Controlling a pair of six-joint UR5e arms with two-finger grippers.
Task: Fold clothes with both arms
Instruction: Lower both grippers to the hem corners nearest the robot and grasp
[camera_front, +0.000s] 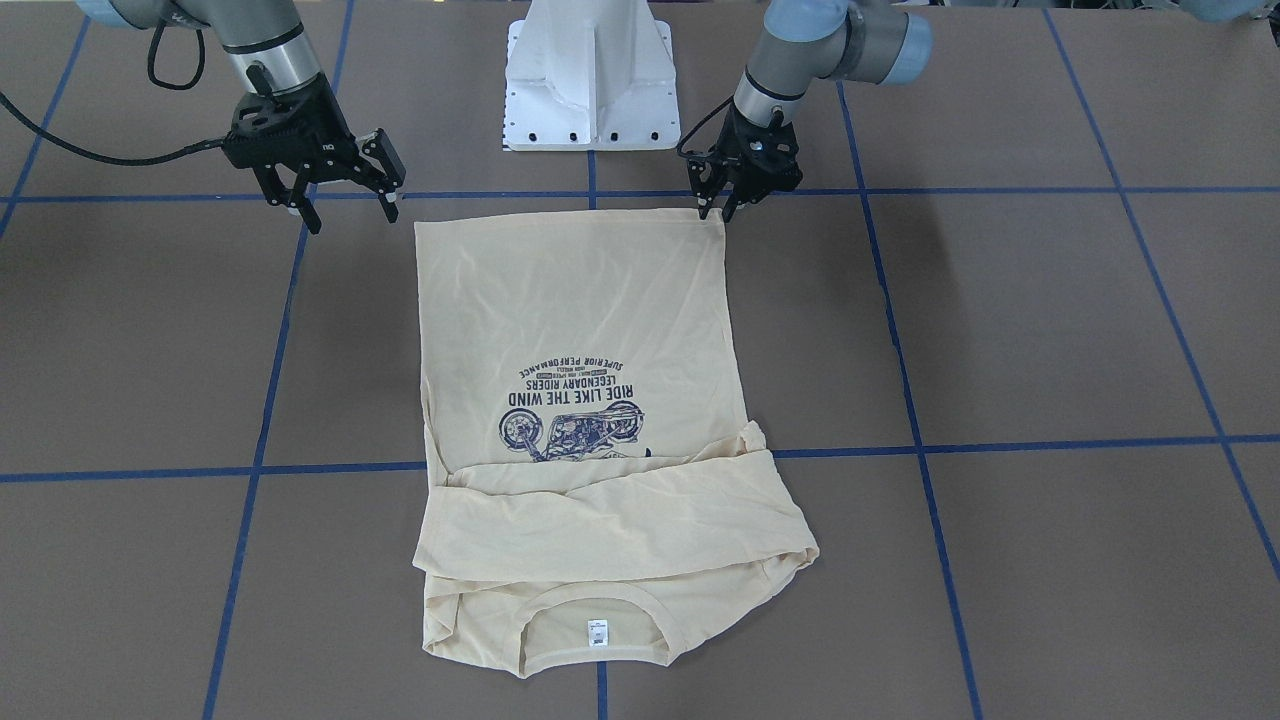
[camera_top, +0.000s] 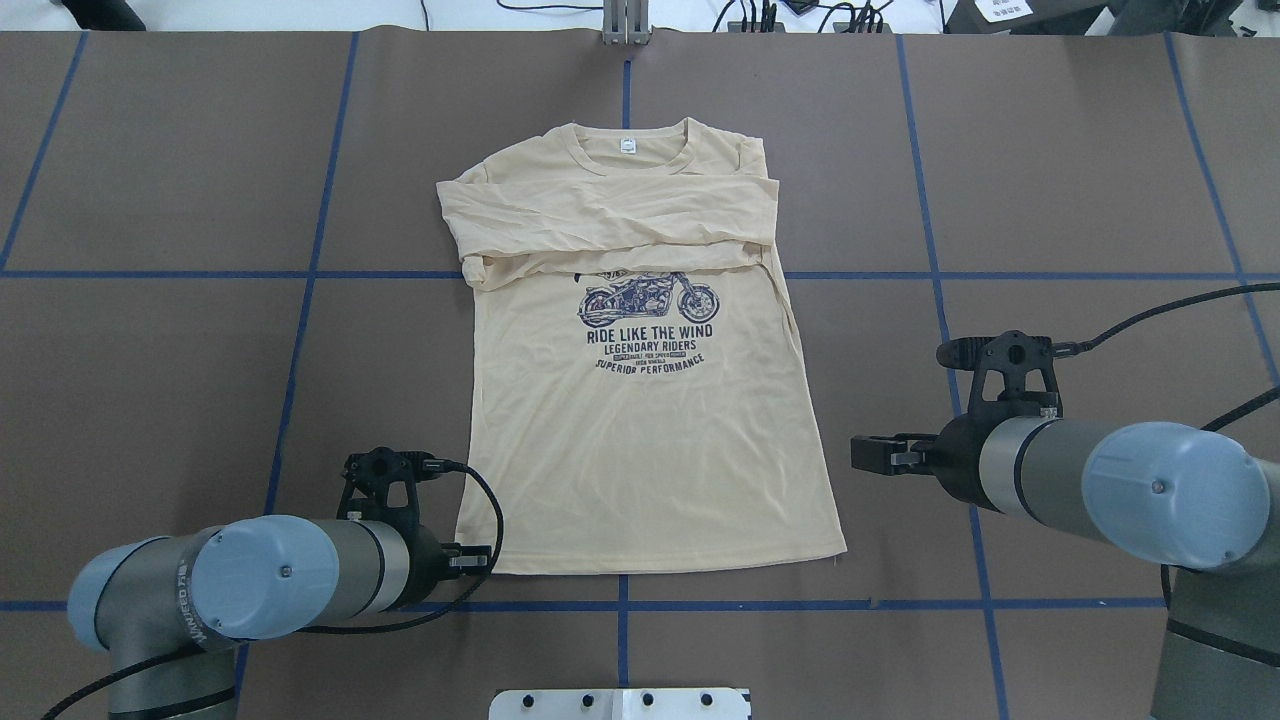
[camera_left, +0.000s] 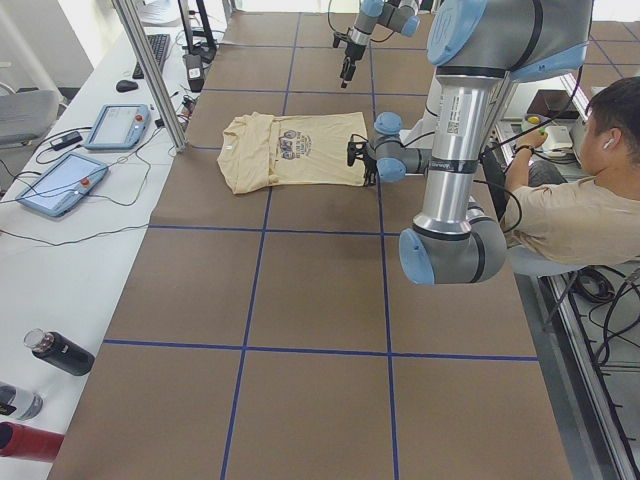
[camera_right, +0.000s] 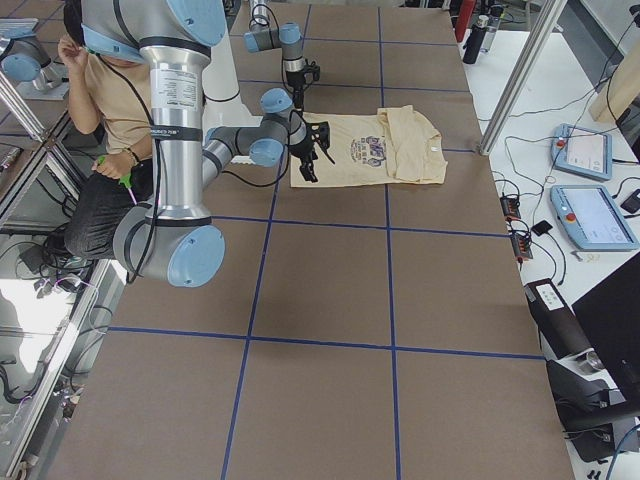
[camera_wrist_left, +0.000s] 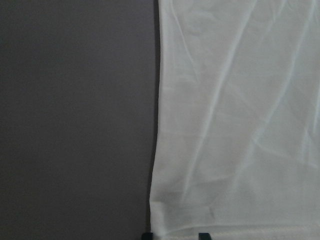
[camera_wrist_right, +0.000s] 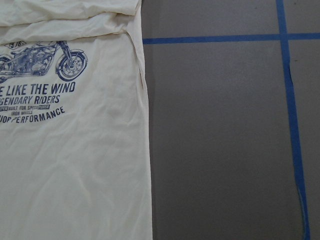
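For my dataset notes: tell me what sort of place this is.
Probably a robotics lab: two silver-grey jointed robot arms over a brown table gridded with blue tape, grey touchscreen teach pendants on a white side bench.

The shirt (camera_top: 640, 440) lies flat mid-desk (camera_top: 150, 350), hem toward the base (camera_front: 590, 80), with its sleeves (camera_top: 620, 225) folded across it between collar (camera_top: 627, 135) and print (camera_top: 650, 320). The left gripper (camera_front: 714, 212) is at the hem's left corner. The right gripper (camera_front: 352, 220) is beyond the shirt's right edge, apart from it.
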